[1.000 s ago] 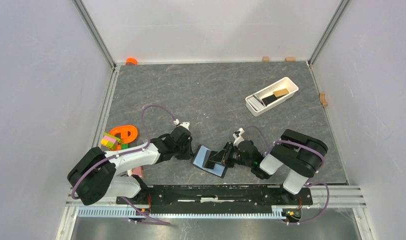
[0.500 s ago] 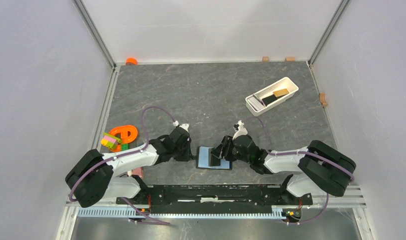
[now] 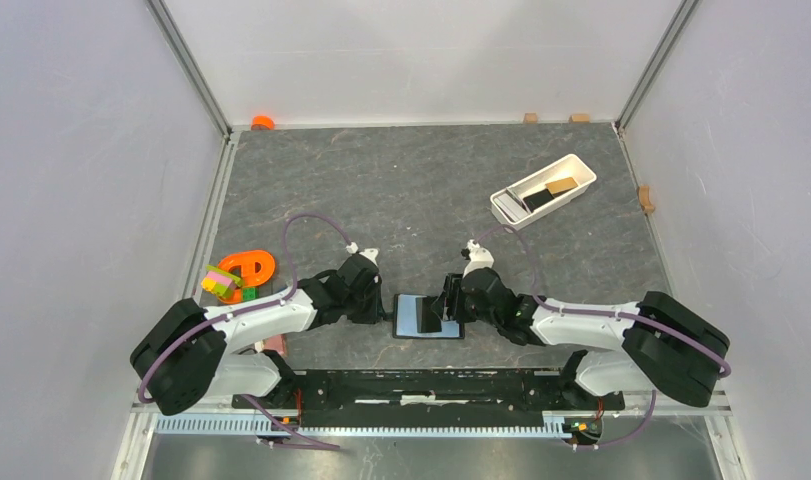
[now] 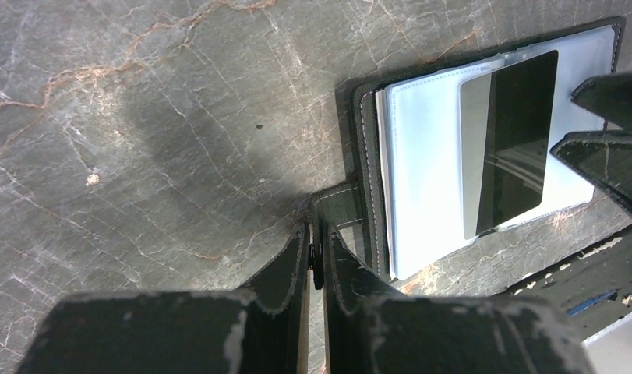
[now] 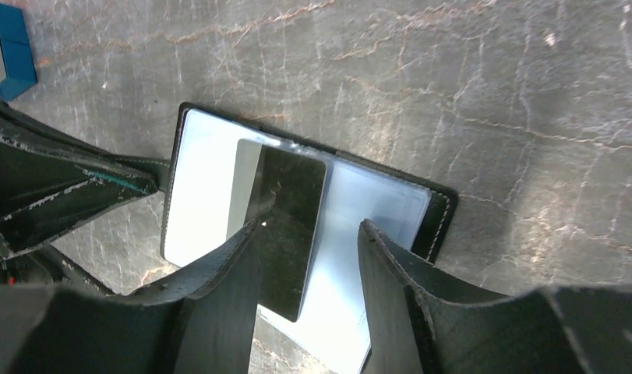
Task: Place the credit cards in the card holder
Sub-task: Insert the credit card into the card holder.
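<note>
Fingers (image 5: 219, 312) of the right tool (image 5: 312, 224) cover the near end of the black card (image 5: 293, 210), so whether a fingertip rests on it cannot be told. In the top view both tools crowd over the card holder (image 3: 421, 317) and little more than its pale inside shows. The white tray (image 3: 502, 210) far right holds a dark card (image 3: 537, 199) and a tan card (image 3: 559, 187), too small to read. A blue block (image 5: 12, 47) is cut off at the right wrist view's corner.

The card holder lies opened flat on the grey, veined stone-look table (image 3: 401, 190), near its front edge between the arms. It is black, leather-like, with pale stitching along the rim, and holds glossy clear sleeves (image 4: 421, 156). The black card is a thin, shiny rectangle with rounded corners lying on the sleeves.

The left tool (image 4: 316, 234) reaches in low from the left, its jaws squeezed narrow on the holder's snap tab (image 4: 344, 209). The right tool comes in low from the right with the arm stretched along the table edge, its jaws parted and standing either side of the black card, gripping nothing.
</note>
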Motion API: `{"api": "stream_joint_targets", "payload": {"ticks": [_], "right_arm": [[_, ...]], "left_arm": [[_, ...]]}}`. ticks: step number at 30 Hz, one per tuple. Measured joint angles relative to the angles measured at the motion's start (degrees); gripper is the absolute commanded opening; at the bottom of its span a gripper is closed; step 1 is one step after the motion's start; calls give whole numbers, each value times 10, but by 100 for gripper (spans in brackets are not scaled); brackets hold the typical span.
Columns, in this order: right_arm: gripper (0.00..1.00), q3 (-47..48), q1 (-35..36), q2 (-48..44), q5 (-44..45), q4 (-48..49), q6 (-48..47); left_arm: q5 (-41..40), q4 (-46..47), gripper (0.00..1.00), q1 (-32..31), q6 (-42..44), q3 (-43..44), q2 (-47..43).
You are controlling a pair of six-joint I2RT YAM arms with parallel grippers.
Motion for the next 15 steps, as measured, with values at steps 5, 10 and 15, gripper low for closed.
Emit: {"api": "stream_joint_targets", "payload": {"ticks": [5,10,15], "right_arm": [[48,2,15,3,-14,-3,1],[47,13,31,18,-25,-3,4],[44,23,45,31,-29,-4,8]], "left_arm": [[6,0,2,0,0,0,0],[11,1,2,0,0,-3,-2],[13,2,2,0,0,-6,-6]]}}
